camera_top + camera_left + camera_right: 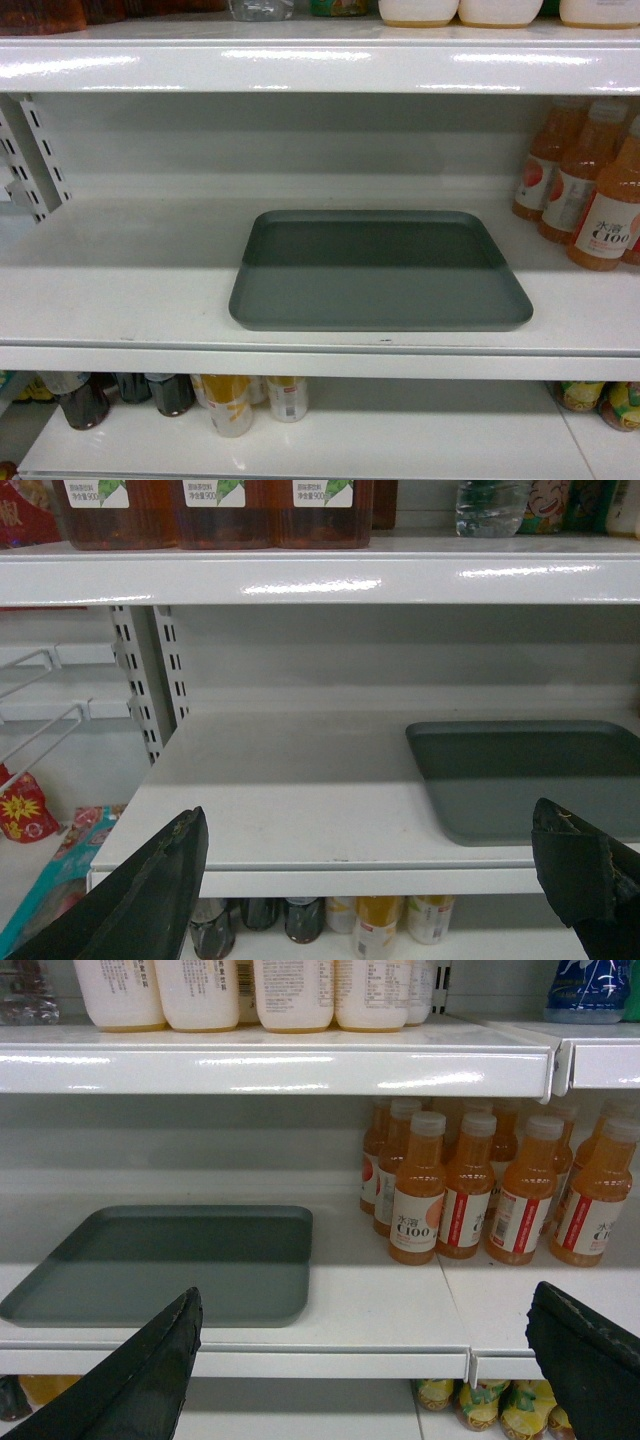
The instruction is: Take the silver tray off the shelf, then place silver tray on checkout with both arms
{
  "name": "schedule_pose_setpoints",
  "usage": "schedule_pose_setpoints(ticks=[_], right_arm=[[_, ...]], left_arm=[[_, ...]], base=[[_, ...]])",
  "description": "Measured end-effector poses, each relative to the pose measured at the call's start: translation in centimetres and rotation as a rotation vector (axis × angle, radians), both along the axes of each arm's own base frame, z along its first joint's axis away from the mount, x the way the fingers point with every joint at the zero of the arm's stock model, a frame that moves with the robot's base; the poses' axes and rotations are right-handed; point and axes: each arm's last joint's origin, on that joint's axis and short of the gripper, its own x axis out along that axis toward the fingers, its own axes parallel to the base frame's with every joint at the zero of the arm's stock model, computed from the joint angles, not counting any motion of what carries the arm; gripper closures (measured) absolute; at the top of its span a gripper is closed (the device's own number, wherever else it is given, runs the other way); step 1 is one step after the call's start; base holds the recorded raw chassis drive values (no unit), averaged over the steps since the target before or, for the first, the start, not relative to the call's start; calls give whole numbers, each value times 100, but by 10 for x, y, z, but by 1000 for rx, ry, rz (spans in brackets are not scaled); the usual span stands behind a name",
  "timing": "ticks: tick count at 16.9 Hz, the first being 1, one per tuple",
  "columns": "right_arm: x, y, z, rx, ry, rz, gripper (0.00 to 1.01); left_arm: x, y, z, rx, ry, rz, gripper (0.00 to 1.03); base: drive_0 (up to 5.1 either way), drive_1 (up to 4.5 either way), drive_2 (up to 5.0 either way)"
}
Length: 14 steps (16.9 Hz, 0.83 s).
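The silver tray (380,272) is a flat grey-green rectangle lying empty on the white shelf (120,290), near its front edge. It shows at the right in the left wrist view (530,778) and at the left in the right wrist view (170,1263). My left gripper (365,855) is open, in front of the shelf edge and left of the tray. My right gripper (365,1335) is open too, in front of the edge and right of the tray. Neither touches the tray. No gripper appears in the head view. The checkout is out of view.
Orange juice bottles (585,185) stand on the shelf right of the tray, seen as a group in the right wrist view (480,1185). The upper shelf board (320,62) hangs low above. Some bottles and cans stand at the ends of the lower shelf. Slotted uprights (150,680) stand at the left.
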Motion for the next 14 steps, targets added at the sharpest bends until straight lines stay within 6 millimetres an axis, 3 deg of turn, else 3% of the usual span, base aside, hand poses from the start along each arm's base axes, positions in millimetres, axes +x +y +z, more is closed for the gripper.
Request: schedule_pose_setpoints(ticks=[14], right_arm=[[0, 0, 0, 0, 0, 0, 3]], left_arm=[[0, 0, 0, 0, 0, 0, 5]], base=[[0, 0, 0]])
